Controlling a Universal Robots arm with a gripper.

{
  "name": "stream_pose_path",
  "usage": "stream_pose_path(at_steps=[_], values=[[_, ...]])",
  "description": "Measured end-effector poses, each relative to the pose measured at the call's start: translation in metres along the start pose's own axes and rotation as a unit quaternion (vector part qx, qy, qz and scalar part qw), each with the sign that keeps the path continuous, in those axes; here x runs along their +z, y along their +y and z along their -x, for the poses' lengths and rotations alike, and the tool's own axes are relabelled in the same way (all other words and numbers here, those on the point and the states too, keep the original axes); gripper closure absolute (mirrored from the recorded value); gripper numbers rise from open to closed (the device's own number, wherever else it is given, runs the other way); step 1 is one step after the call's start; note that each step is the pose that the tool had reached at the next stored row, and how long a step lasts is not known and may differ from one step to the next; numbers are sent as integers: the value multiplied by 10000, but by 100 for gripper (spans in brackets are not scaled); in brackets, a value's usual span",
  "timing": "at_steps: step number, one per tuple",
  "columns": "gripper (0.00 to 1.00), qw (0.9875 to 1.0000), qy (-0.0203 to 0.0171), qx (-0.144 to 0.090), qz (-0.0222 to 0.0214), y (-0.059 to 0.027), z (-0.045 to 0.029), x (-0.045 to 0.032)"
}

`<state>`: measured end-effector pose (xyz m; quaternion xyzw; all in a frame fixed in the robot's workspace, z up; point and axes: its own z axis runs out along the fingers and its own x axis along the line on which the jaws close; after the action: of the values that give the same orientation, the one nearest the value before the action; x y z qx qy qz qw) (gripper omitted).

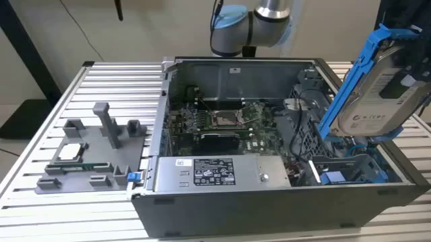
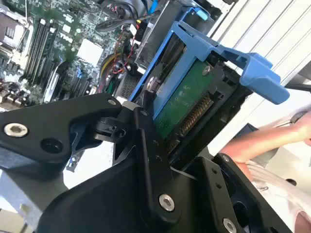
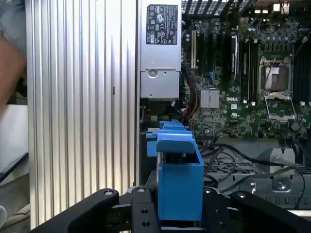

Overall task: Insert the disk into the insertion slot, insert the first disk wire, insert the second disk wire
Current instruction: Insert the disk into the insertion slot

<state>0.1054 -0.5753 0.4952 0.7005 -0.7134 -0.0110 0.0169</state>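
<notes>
One gripper (image 3: pixel 177 206) squeezes one disk (image 1: pixel 377 96) tight by its blue frame. Two black fingers (image 3: pixel 142 206) press on it, one on each side. The disk hangs tilted in the air above the one slot (image 1: pixel 346 171), at a corner of the open computer case (image 1: pixel 269 212). One grey box (image 1: pixel 215 174) sits inside the case. One person's arm (image 2: pixel 262 141) is near.

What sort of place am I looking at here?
Probably a robotics lab's test bench: an opened computer case sits on a slatted metal table, and a robot arm holds a disk over it.
</notes>
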Motion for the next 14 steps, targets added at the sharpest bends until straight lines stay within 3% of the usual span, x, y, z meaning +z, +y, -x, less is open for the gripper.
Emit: stream_pose_path(at_steps=[14], values=[[100,10000,18,1,-11,-1,0,20]])
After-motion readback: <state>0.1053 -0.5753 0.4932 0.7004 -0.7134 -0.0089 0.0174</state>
